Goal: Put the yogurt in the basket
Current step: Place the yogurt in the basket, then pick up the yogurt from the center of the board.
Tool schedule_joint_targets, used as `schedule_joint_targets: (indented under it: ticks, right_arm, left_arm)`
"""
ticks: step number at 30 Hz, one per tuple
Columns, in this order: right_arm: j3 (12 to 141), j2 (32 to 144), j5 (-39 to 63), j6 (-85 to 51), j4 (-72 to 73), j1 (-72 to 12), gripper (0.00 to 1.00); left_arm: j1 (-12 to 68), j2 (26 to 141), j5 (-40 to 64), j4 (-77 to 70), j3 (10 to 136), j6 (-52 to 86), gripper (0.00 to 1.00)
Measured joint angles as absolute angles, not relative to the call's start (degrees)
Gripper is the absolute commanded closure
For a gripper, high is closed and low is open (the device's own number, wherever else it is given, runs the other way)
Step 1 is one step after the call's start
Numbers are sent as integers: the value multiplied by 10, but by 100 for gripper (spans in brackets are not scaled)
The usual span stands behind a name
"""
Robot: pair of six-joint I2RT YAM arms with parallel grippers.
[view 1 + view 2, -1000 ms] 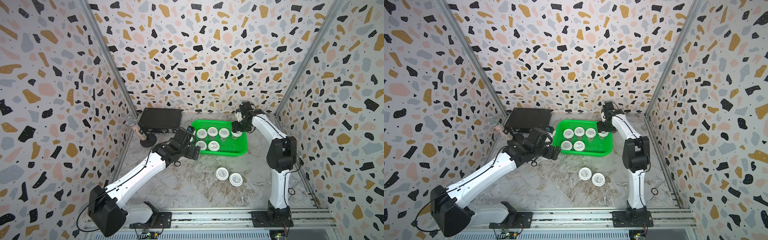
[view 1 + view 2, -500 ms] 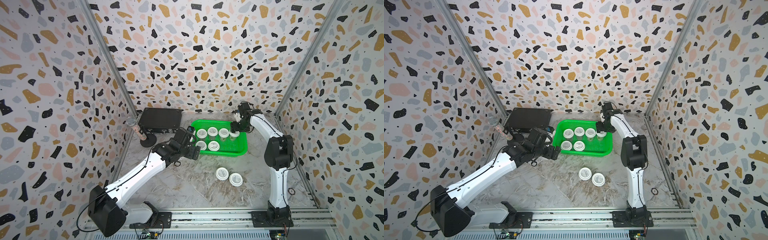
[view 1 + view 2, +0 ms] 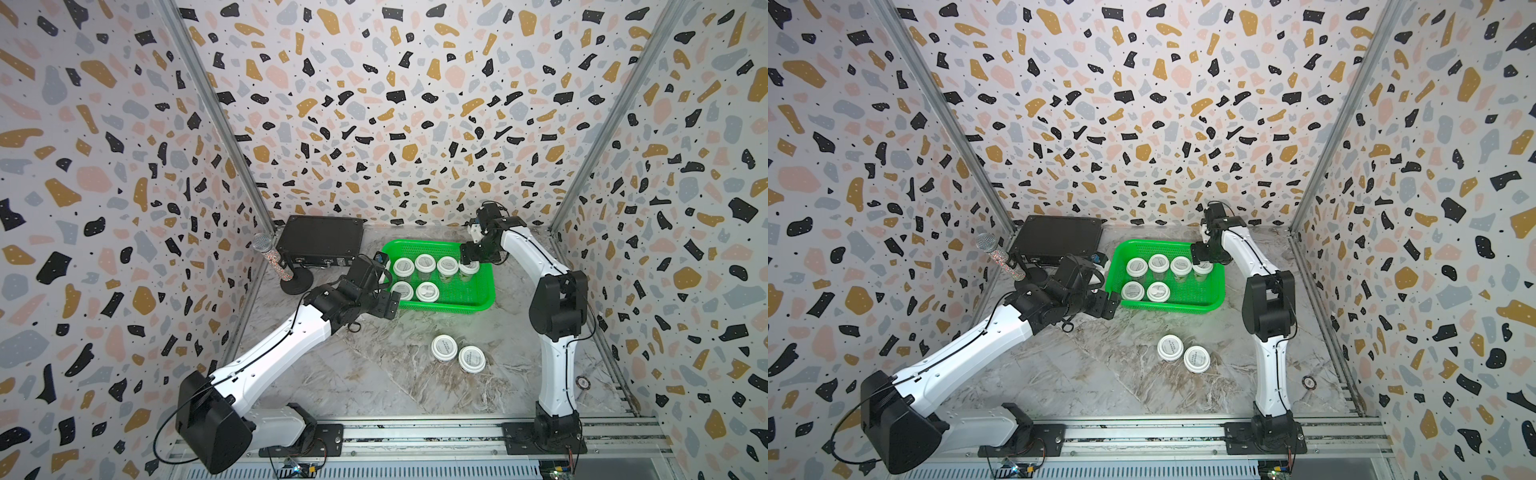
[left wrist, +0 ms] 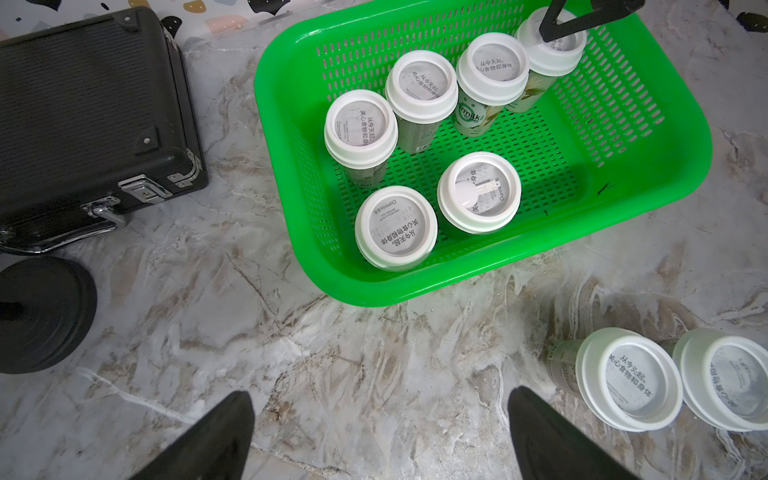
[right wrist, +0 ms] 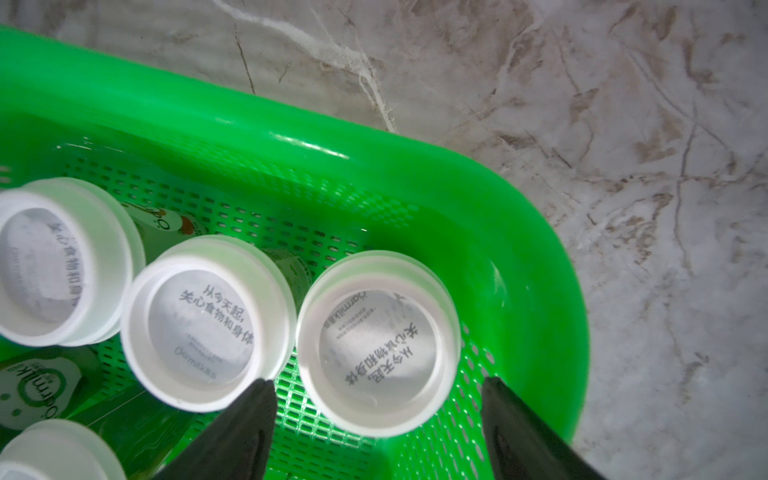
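Your right gripper: fingers apart, straddling end yogurt cup in basket, not touching. Left gripper wide open (nothing in it). Basket holds six cups; two cups on table.

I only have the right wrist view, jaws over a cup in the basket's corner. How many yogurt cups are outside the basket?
Observer: Two yogurt cups stand side by side on the table, between the basket and the arm bases.
Operator: And inside, altogether?
Observer: Six: a back row of four, two in front.
Operator: Where is the left gripper?
Observer: The left gripper is open and empty, over the table beside the basket's opposite end.
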State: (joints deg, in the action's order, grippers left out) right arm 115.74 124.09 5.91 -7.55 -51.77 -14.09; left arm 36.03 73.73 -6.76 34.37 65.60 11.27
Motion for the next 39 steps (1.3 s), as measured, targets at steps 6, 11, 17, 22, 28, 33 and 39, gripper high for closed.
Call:
schedule_joint_targets:
  ticks: [6,11,17,22,28,33,39]
  right_arm:
    - [1093,1125,80,-62,-502,-141,15]
    - [995,985,93,-53,-465,-141,15]
    - [853,855,95,-51,-420,-136,14]
    - [770,794,95,-61,-399,-114,14]
    - [695,726,93,-82,-388,-91,14]
    - [670,684,92,-90,-388,-91,14]
    - [666,670,93,-96,-388,-91,14]
  left_arm:
    - [360,737,-66,344,656,113,2]
    - [361,736,-50,345,656,109,2]
    - [412,731,-20,347,656,93,4]
    - [507,753,-11,345,659,90,6]
    - [572,837,-9,342,689,92,10]
    - [594,897,-8,338,713,90,9]
    - [599,943,4,333,722,88,9]
